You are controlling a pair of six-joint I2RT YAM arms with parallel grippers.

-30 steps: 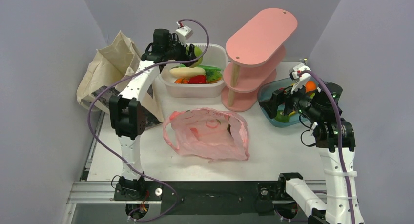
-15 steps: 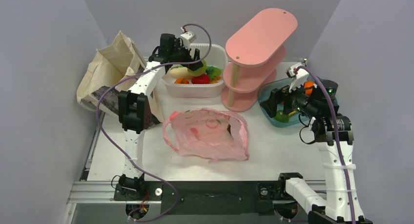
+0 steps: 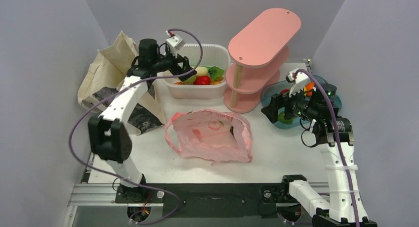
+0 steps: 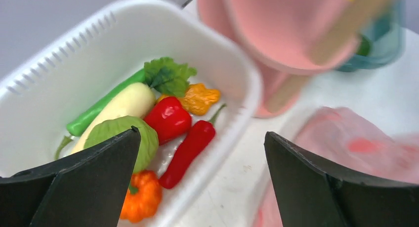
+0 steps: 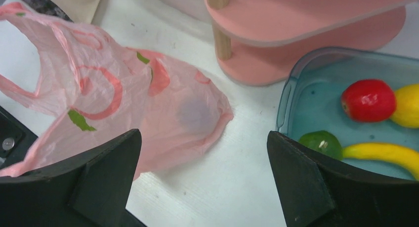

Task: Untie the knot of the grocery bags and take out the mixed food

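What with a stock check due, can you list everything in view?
plastic bag: 1, pink with red print, table centre
cloth bag: 1, beige with dark patch, far left
tub: 1, white, far centre
round vegetable: 1, green, in tub
radish: 1, white, in tub
leaf: 1, green, in tub
red peppers: 2, red, in tub
green pepper: 1, green, in tub
orange pieces: 2, orange, in tub
shelf: 1, pink, right of tub
tray: 1, teal, right side
apple: 1, red, in tray
lemon: 1, yellow, in tray
lime: 1, green, in tray
banana: 1, yellow, in tray
table: 1, white, under everything
left pincer: 1, black, open, above tub
right pincer: 1, black, open, beside tray
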